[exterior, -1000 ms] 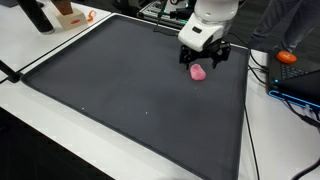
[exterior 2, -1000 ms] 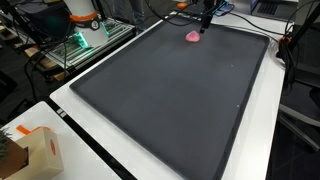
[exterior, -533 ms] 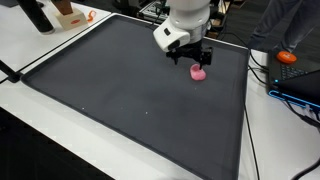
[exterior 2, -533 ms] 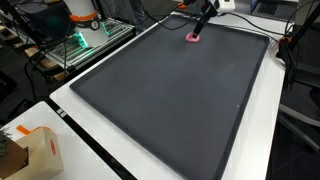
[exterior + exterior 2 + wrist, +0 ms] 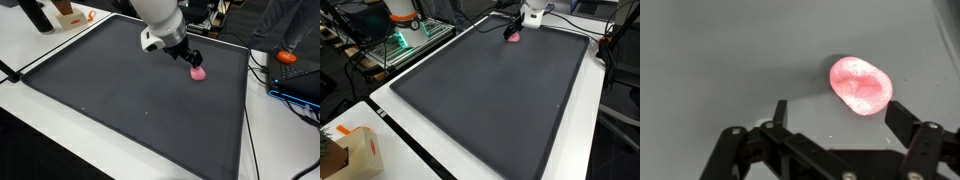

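Lump: a small, rounded pink lump of soft-looking, matte material [image 5: 860, 85] lies loose on the mat, with nothing holding it; in both exterior views it sits close to one edge of the mat, near a corner

Gripper: the black two-fingered gripper [image 5: 840, 112] hangs low just beside the lump, tilted on its white wrist; in an exterior view [image 5: 190, 58] it leans in from the side instead of pointing straight down

Jaws: spread wide apart and empty; in the wrist view the lump lies just ahead of them, nearer one jaw than the other and not between them, and whether that jaw's tip brushes it I cannot tell

Why so: the wide stance probably leaves room for the lump's full breadth, and the tilt keeps it in the wrist camera's sight

Mat: a large dark grey rectangular mat [image 5: 120, 110] covers most of the worktop and makes a plain flat ground where the pink shows clearly

Worktop: a white worktop [image 5: 30, 130] shows as a border around the mat

Surroundings: an orange rounded object [image 5: 288, 57] and a small brown cardboard box [image 5: 355, 150] stand off the mat, well apart from the lump
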Robot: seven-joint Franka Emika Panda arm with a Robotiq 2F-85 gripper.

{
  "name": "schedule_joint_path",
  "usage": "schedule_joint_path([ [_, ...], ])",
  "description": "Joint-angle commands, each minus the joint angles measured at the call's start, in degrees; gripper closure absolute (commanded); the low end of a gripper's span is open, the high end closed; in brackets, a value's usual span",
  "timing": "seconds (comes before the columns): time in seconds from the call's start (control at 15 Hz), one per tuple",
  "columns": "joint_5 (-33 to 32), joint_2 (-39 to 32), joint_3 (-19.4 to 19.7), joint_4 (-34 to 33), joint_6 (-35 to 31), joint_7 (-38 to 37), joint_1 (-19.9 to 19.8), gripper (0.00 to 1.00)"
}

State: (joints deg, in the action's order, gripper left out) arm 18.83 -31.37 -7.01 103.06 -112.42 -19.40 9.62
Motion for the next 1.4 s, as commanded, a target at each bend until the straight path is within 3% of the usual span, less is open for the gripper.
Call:
schedule_joint_path([
  [0.0,7.2,0.9,0.3,3.5,-0.8,-3.3,-2.0,0.00],
  [0.67,26.5,4.0,1.6,13.8,-8.8,-7.9,-3.7,0.00],
  [1.33,32.9,8.8,3.0,22.3,-13.1,-7.7,-2.9,0.00],
])
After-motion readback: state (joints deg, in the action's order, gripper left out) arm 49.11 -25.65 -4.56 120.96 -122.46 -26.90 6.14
